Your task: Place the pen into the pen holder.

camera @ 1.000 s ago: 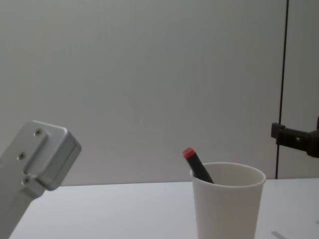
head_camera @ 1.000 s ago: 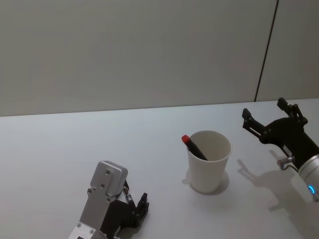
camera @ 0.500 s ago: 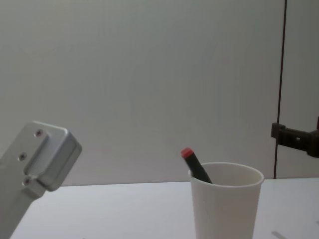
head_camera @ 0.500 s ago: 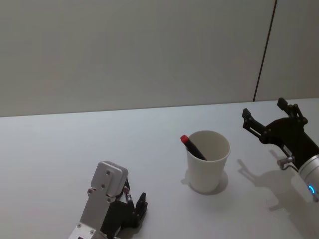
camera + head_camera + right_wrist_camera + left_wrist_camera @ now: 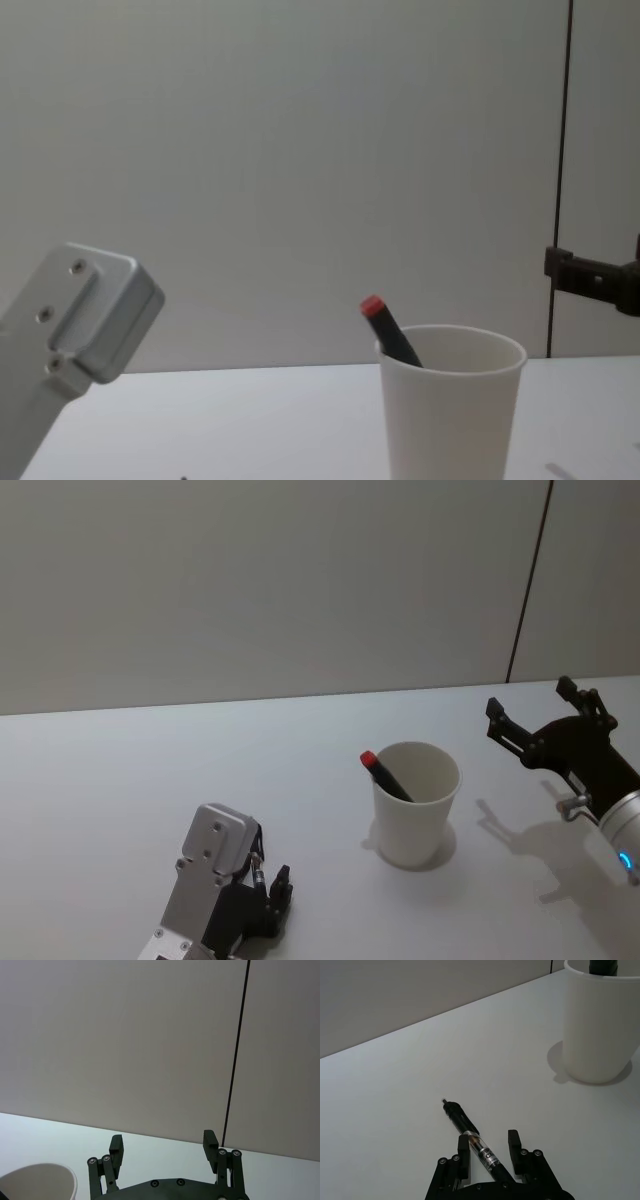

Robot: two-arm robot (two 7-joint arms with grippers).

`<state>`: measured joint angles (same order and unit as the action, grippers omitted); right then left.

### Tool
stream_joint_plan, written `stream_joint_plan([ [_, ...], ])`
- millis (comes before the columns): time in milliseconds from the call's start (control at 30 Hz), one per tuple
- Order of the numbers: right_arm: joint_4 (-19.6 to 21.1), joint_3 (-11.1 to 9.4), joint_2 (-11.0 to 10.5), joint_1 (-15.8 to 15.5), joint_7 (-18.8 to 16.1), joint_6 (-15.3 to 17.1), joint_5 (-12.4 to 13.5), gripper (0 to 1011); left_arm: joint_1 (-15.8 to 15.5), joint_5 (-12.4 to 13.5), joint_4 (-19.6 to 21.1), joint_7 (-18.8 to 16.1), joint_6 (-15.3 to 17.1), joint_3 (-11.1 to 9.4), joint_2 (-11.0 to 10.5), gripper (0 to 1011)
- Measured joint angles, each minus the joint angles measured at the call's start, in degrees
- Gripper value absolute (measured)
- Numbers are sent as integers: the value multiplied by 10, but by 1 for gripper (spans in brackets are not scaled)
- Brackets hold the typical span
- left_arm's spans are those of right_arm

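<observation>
A black pen [image 5: 470,1132] with a clear section lies flat on the white table. My left gripper [image 5: 488,1154] is open, one finger on each side of the pen with a gap on both sides. In the head view the left gripper [image 5: 272,898] is low at the near left. The pen holder [image 5: 415,810], a white paper cup, stands upright at the centre right [image 5: 597,1030] [image 5: 450,420]. A second pen [image 5: 380,772] with a red cap leans inside it [image 5: 385,325]. My right gripper [image 5: 530,702] hovers open to the right of the cup [image 5: 163,1141].
The white table [image 5: 120,780] runs back to a plain grey wall [image 5: 260,580] with a dark vertical seam [image 5: 528,580] at the right. The left arm's silver wrist housing [image 5: 85,315] shows large at the chest view's left edge.
My left gripper has closed partway at the near left. The cup sits a touch further left in both views. The right gripper has held still.
</observation>
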<state>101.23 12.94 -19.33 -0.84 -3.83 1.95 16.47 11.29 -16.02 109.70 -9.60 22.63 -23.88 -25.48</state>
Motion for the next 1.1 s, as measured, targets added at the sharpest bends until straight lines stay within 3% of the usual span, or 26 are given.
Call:
stream_joint_plan([
  [1100, 0, 0, 0, 0, 0, 0, 0, 1001, 0, 0, 0, -1, 0, 1, 0, 266],
])
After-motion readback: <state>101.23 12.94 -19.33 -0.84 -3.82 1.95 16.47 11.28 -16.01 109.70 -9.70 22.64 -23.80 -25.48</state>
